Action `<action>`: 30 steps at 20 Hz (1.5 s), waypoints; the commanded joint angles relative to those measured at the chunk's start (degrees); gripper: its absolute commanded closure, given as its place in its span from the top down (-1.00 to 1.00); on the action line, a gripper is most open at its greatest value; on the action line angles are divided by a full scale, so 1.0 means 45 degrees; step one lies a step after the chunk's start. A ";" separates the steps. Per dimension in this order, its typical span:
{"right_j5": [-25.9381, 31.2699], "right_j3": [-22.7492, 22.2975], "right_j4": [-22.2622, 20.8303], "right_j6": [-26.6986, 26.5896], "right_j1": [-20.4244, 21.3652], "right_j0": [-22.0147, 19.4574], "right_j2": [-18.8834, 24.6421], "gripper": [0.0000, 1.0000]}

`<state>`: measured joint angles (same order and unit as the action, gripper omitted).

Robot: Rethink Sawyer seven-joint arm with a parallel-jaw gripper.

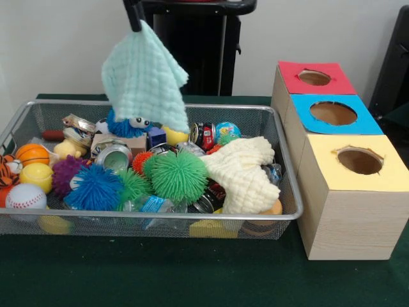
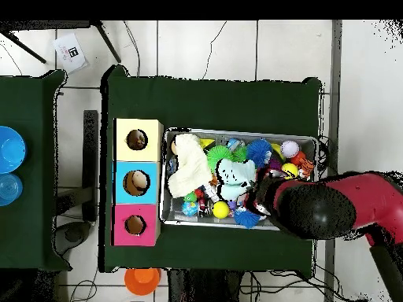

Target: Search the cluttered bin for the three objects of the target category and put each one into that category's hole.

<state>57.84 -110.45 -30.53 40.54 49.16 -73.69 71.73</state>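
My gripper (image 1: 135,24) comes down at the top of the front view and is shut on a corner of a mint green washcloth (image 1: 146,77). The cloth hangs lifted above the back left of the wire mesh bin (image 1: 147,216). In the overhead view the washcloth (image 2: 236,174) shows over the middle of the bin (image 2: 252,134), and the red arm (image 2: 330,206) hides the gripper. A cream knitted cloth (image 1: 246,173) lies in the bin's right part. The blue-topped hole (image 1: 333,113) is in the middle wooden box, right of the bin; it also shows in the overhead view (image 2: 136,182).
The red-topped hole (image 1: 314,77) and the yellow-topped hole (image 1: 359,160) flank the blue one. The bin holds a green spiky ball (image 1: 179,176), a blue spiky ball (image 1: 94,187), a baseball (image 1: 25,196), a small basketball (image 1: 32,153), cans and other toys.
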 commanded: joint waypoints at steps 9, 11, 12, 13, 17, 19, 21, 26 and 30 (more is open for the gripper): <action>0.2376 0.2278 -0.2774 -0.3744 0.0386 0.0385 -0.1102 -1.00; 0.2269 0.2335 -0.2848 -0.3736 0.0351 0.0387 -0.1073 -1.00; 0.2125 0.2277 -0.2862 -0.3637 0.0360 0.0383 -0.1006 -1.00; 0.2056 0.2259 -0.2845 -0.3594 0.0342 0.0343 -0.0965 -1.00; 0.1536 0.2399 -0.2992 -0.3512 0.0209 0.0280 -0.0839 -1.00; 0.1324 0.2484 -0.3115 -0.3500 0.0120 0.0278 -0.0835 -1.00; 0.1343 0.2570 -0.3116 -0.3596 0.0017 0.0220 -0.0841 -1.00; 0.1506 0.2620 -0.3419 -0.3646 0.0198 0.0260 -0.1028 -1.00; 0.1468 0.2560 -0.3595 -0.3455 0.0299 0.0356 -0.1076 1.00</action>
<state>64.63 -100.51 -41.90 40.54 50.92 -72.89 69.77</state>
